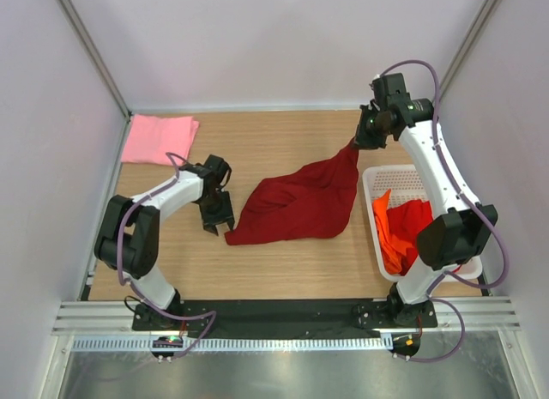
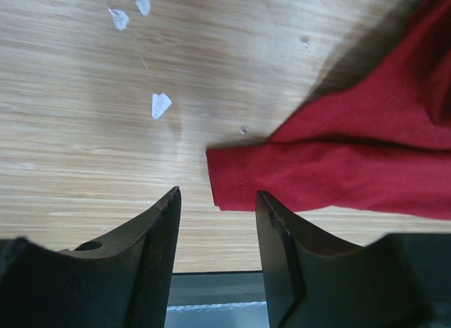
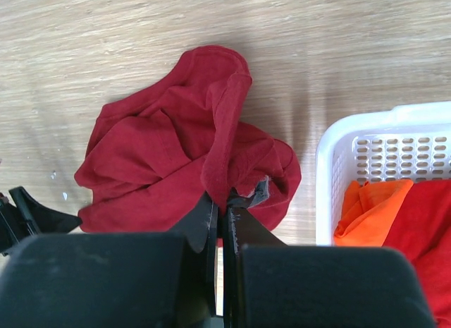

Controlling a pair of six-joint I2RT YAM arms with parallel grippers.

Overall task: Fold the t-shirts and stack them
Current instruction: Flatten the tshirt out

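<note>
Top view: the maroon shirt (image 1: 296,202) lies mid-frame on the table (image 1: 283,262), its upper right corner raised in the right gripper (image 1: 364,142). The left gripper (image 1: 216,220) stands at its lower left corner. The pink shirt (image 1: 159,139) is upper left. The basket (image 1: 386,176) at right holds the orange shirt (image 1: 383,223) and the red shirt (image 1: 413,223).

Left wrist: jaws half apart, gripping nothing, the hem corner just beyond the gap.

Right wrist: jaws closed tight on a maroon fold.

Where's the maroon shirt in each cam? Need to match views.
Top external: maroon shirt mid-table, far corner held up by the right gripper.
Left wrist: right half, hem corner just ahead of the left gripper.
Right wrist: centre-left, bunched, pinched at the bottom edge.
Shared landmark: the shirt corner beside the left gripper.
</note>
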